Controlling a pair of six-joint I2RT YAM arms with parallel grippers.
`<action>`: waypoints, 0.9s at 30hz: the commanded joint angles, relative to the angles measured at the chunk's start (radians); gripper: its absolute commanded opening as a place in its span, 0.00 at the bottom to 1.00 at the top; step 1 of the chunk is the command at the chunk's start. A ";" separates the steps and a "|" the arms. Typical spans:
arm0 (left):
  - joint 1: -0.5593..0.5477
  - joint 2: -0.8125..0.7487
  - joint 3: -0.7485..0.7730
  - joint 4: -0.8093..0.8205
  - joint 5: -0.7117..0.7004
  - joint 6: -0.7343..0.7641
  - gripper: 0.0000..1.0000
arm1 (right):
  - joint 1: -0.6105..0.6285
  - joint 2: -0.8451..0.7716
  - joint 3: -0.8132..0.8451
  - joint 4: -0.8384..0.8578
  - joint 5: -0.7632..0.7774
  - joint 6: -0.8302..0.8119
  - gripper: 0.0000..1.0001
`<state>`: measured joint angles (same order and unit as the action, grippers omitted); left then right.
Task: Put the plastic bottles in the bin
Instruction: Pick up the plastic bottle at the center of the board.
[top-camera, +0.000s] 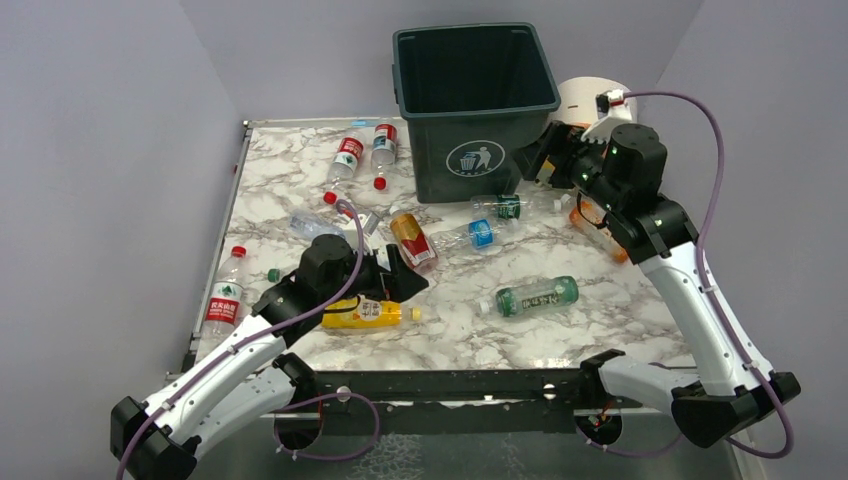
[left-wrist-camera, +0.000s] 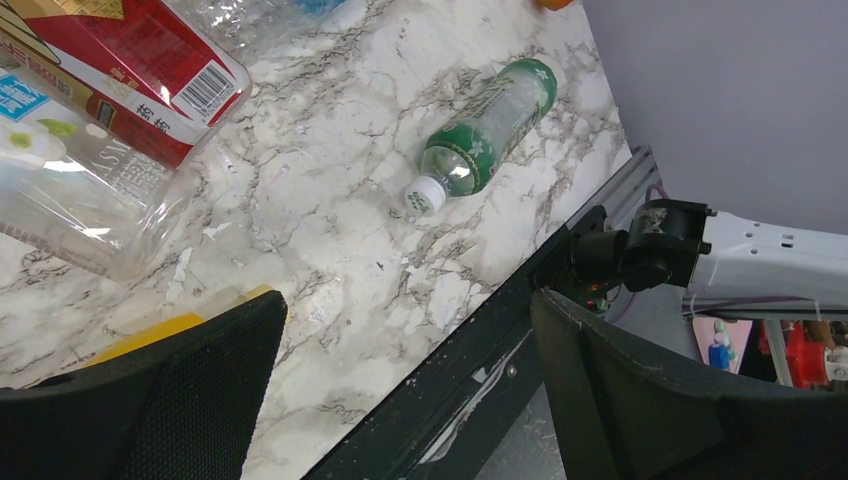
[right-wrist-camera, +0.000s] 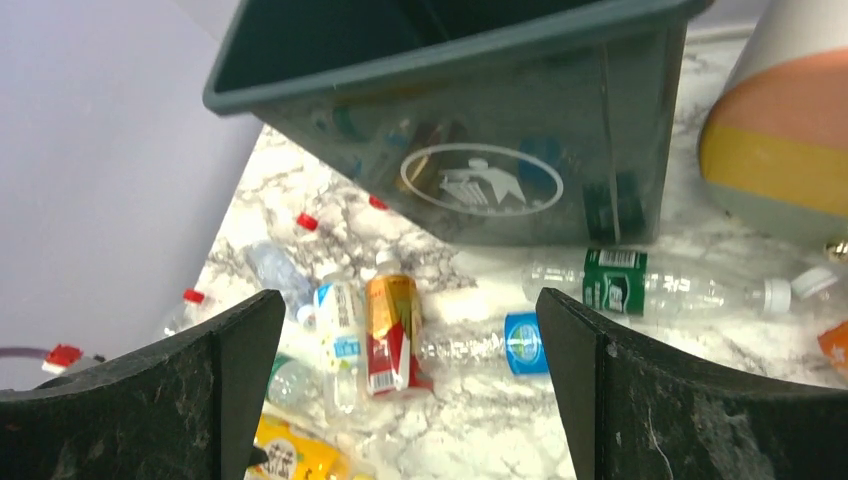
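Note:
The dark green bin (top-camera: 475, 100) stands at the back of the marble table, its litter symbol facing me; it also shows in the right wrist view (right-wrist-camera: 460, 110). Several bottles lie on the table: yellow-orange (top-camera: 365, 314), red-and-gold (top-camera: 412, 240), green (top-camera: 537, 296), a blue-labelled clear one (top-camera: 470, 236) and a green-labelled clear one (top-camera: 510, 206). My left gripper (top-camera: 403, 278) is open and empty, well above the table near the yellow bottle (left-wrist-camera: 150, 330), with the green bottle (left-wrist-camera: 490, 125) farther off. My right gripper (top-camera: 533, 158) is open and empty, raised beside the bin's right front corner.
A cream-and-orange cylinder (top-camera: 590, 100) stands right of the bin. Two red-labelled bottles (top-camera: 347, 158) lie at the back left, another (top-camera: 225, 295) at the left edge, an orange one (top-camera: 600, 232) under the right arm. The red-labelled bottles have red caps (top-camera: 380, 183). Purple walls enclose the table.

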<state>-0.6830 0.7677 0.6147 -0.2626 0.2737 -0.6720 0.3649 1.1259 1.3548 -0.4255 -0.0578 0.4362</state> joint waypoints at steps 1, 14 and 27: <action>-0.006 0.012 -0.009 0.051 0.034 0.012 0.99 | -0.003 -0.019 -0.035 -0.104 -0.062 0.013 1.00; -0.007 0.010 -0.003 0.030 0.085 0.032 0.99 | -0.003 -0.106 -0.241 -0.150 -0.120 0.134 0.99; -0.006 -0.046 0.078 -0.135 0.026 0.039 0.99 | -0.003 -0.123 -0.346 -0.276 0.023 0.280 1.00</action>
<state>-0.6830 0.7212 0.6174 -0.3195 0.3283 -0.6380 0.3649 1.0073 1.0039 -0.6258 -0.0925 0.6590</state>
